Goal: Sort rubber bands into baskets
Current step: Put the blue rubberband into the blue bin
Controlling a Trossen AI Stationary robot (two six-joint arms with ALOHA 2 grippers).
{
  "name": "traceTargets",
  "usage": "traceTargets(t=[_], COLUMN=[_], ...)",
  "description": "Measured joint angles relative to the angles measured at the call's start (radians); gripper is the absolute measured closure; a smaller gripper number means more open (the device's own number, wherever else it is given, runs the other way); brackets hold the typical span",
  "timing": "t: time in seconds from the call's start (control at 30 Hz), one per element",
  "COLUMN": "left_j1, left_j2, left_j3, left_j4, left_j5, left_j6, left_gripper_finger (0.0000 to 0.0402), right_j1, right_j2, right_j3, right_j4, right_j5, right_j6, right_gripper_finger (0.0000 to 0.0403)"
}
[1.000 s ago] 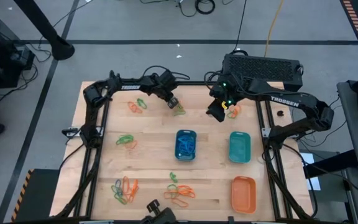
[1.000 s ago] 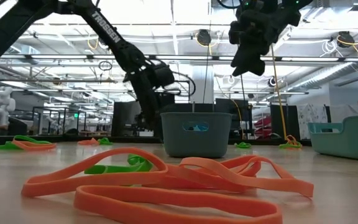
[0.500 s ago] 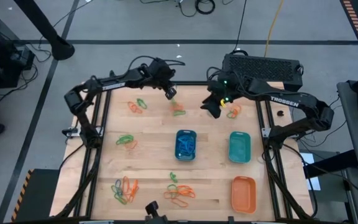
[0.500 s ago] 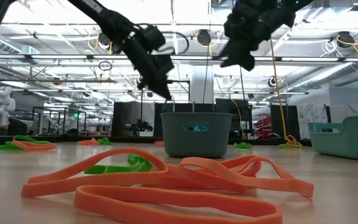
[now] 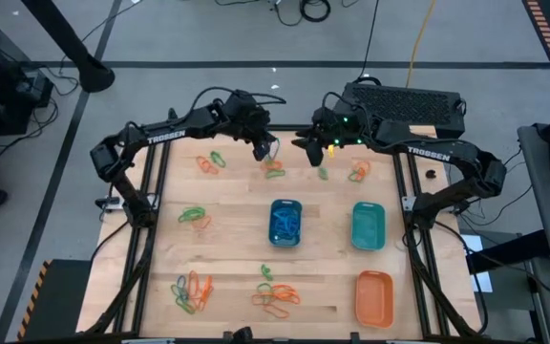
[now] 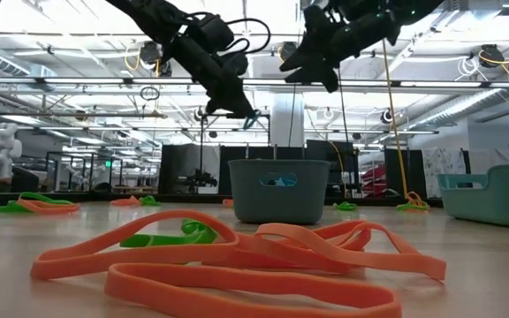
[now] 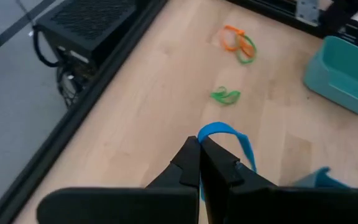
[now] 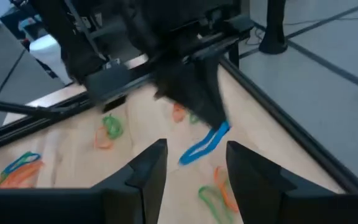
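The jaws of the left gripper (image 7: pixel 199 144) are pressed together on a thin blue rubber band (image 7: pixel 229 135), which hangs from their tips above the far middle of the light wooden table (image 5: pixel 232 244); this pinch is plain in the left wrist view, while in the high view the band is only a small speck at the gripper. The jaws of the right gripper (image 8: pixel 191 163) are spread and hold nothing; in the right wrist view the same blue band is seen dangling just beyond them. In the low view both grippers are raised well above the table, near each other. The high view alone shows the three rounded plastic baskets: a blue basket (image 5: pixel 285 223) at the table's centre, a teal-green basket (image 5: pixel 368 227) toward the right edge, and an orange basket (image 5: pixel 373 297) at the near right corner. Loose green and orange bands (image 5: pixel 275 172) lie below the grippers.
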Motion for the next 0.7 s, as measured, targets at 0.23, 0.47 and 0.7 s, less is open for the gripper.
traceTargets(t=[0.23,0.47,0.7], left_j1=[-0.042,-0.053,-0.053], left_j2=[0.0,0.0,0.0], left_j3=[0.0,0.0,0.0], left_j4=[0.032,0.055,0.054], left_j5=[-0.001,-0.002,-0.003], left_j6=[0.001,0.001,0.001], left_gripper_finger=[0.04,0.04,0.04], right_j1=[0.001,0.002,0.0], right_j2=[0.09,0.166,0.176], right_j3=[0.0,0.0,-0.001], right_j4=[0.044,0.047,0.076], right_j5=[-0.046,-0.083,-0.078], right_j6=[0.072,0.081,0.086], right_gripper_finger=[0.0222,0.0154,0.0114])
